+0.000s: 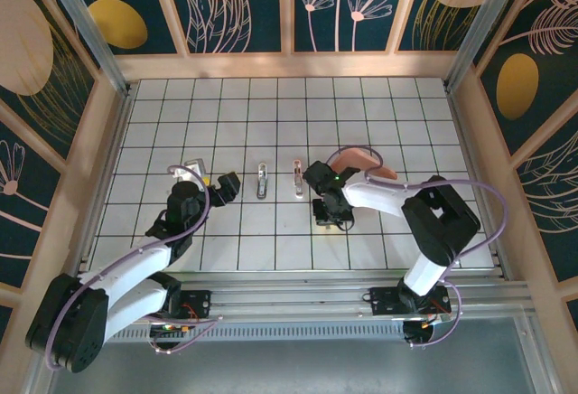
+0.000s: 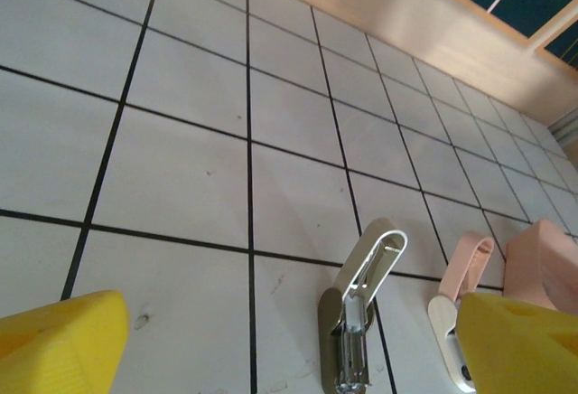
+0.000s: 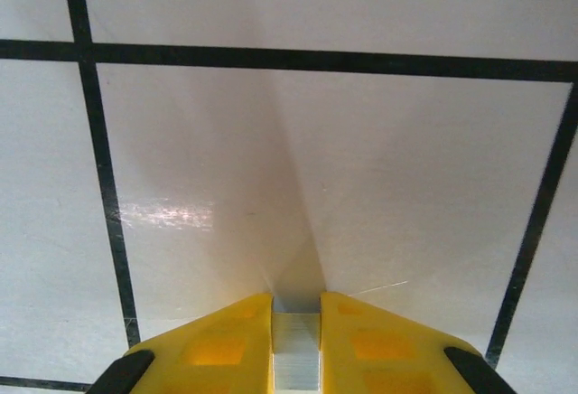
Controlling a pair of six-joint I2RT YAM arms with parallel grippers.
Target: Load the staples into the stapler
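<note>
Pickup step: right gripper (image 3: 296, 308) pinching staples (image 3: 296, 358), bottom centre — left gripper (image 2: 289, 340) wide, empty. Next: align strip over stapler (image 2: 366, 272) rail.

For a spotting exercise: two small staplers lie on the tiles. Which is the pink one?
The pink stapler lies on the right, nearer the tray; the grey stapler is to its left.
</note>
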